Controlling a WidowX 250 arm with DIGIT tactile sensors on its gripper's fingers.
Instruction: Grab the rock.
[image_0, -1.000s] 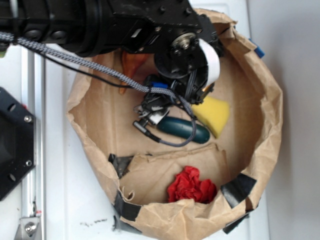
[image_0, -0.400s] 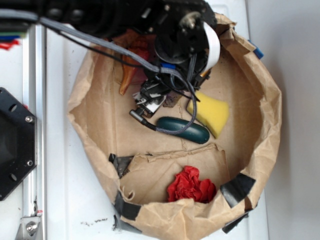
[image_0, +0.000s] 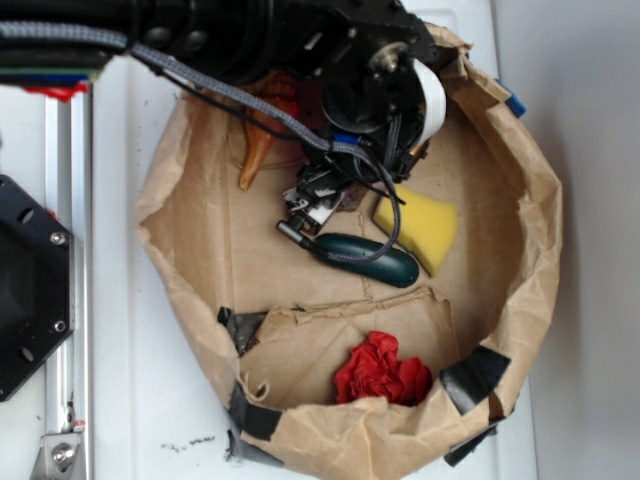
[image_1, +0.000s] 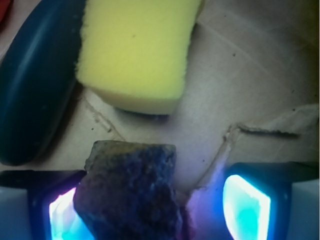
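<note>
In the wrist view the rock (image_1: 129, 192), a rough dark grey-brown lump, lies on brown paper between my gripper's (image_1: 156, 210) two glowing pads. It sits against the left pad (image_1: 62, 215), and a clear gap separates it from the right pad (image_1: 247, 205), so the gripper is open around it. In the exterior view the gripper (image_0: 318, 200) points down into the paper bag, and the arm hides most of the rock (image_0: 352, 203).
A yellow sponge (image_1: 135, 50) (image_0: 420, 228) lies just beyond the rock, with a smooth dark green oblong (image_1: 35, 85) (image_0: 370, 258) beside it. An orange shell (image_0: 262, 140) and a red crumpled lump (image_0: 383, 372) also sit inside the rolled-down paper bag (image_0: 540, 230).
The arm has shifted toward the bag's far side and a little right, bringing the gripper from beside the green oblong to around the rock. The other objects stay put.
</note>
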